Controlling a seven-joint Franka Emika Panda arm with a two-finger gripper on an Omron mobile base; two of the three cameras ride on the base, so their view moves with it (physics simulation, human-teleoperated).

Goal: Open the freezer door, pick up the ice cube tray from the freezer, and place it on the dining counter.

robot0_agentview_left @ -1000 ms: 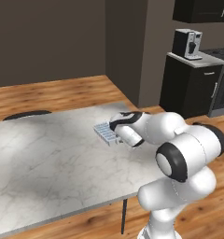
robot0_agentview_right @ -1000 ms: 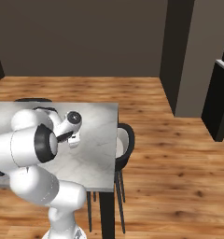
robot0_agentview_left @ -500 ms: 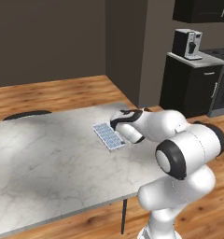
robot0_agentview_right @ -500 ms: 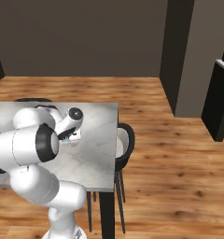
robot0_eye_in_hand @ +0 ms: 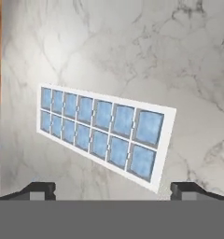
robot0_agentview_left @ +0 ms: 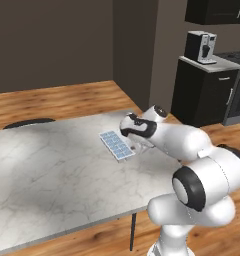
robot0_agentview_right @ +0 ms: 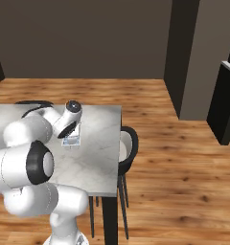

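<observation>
Marble dining counter (robot0_agentview_left: 52, 170) with the ice cube tray (robot0_agentview_left: 116, 145) lying flat on it, gripper (robot0_agentview_left: 137, 146) released.

You see the white tray with its two rows of pale blue cells resting on the white, grey-veined slab, close to the counter's far right corner and lined up with the edges. You find the gripper just beside the tray's right end, low over the marble; in the hand view its two dark fingertips (robot0_eye_in_hand: 37, 190) stand wide apart, one on each side of the tray's near end (robot0_eye_in_hand: 104, 133), and they hold nothing. From the right base view you see the tray (robot0_agentview_right: 71, 140) partly under the white forearm. Around the counter you have a wooden floor (robot0_agentview_right: 174, 158), a dark chair (robot0_agentview_right: 128, 148) pushed in at the right side, and further back a dark cabinet (robot0_agentview_left: 204, 92) with a coffee machine (robot0_agentview_left: 201, 47) on top.
</observation>
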